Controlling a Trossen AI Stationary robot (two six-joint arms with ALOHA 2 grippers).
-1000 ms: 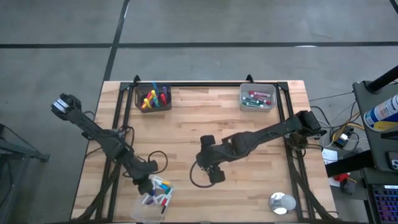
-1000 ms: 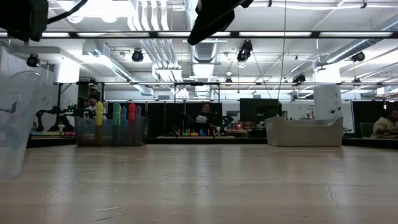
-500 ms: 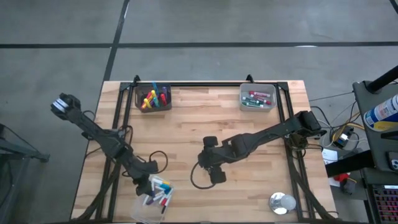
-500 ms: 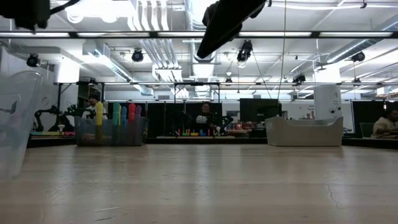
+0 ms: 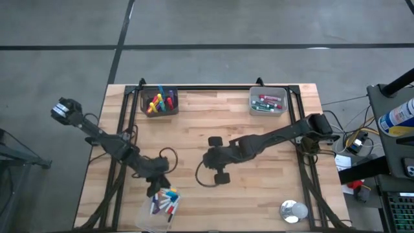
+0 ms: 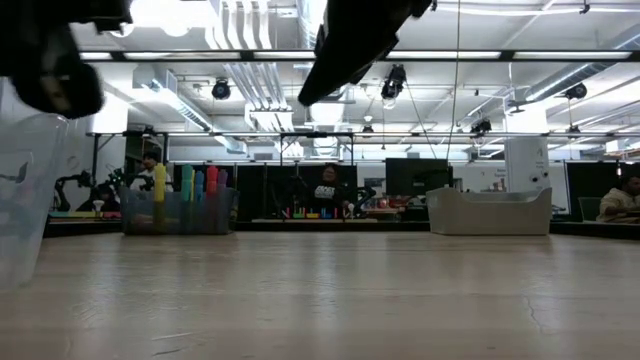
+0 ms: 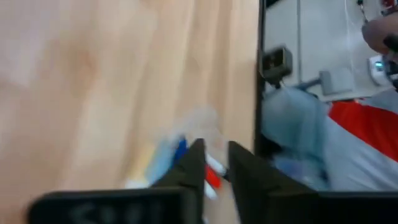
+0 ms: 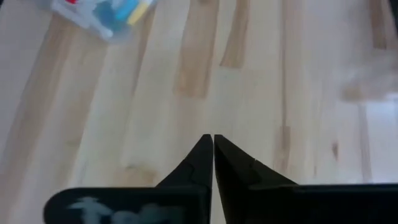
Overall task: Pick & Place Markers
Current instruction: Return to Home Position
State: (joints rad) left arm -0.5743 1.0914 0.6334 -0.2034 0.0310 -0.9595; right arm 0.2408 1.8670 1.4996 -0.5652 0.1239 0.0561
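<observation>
Several markers [image 5: 165, 200] lie in a clear container [image 5: 150, 220] at the table's near left. More markers stand in a dark bin [image 5: 160, 101] at the far left and lie in a grey bin [image 5: 267, 102] at the far right. My left gripper [image 5: 157, 188] hangs just above the clear container's far rim. Its fingers [image 7: 216, 158] are open by a narrow gap with nothing between them, and the markers [image 7: 211, 177] show blurred beyond them. My right gripper [image 5: 207, 162] is shut and empty [image 8: 213, 144] above bare wood at the table's middle.
A round metal lid [image 5: 293, 211] lies at the near right corner. The wood between the two far bins and around the right gripper is bare. The clear container [image 6: 22, 200] stands tall at the left of the low view. A black frame rail runs along the table's edges.
My left hand has drawn back a little from over the clear container toward the table's middle and has rolled at the wrist. My right hand has sunk slightly and shifted toward the table's far side. The markers and containers have stayed in place.
</observation>
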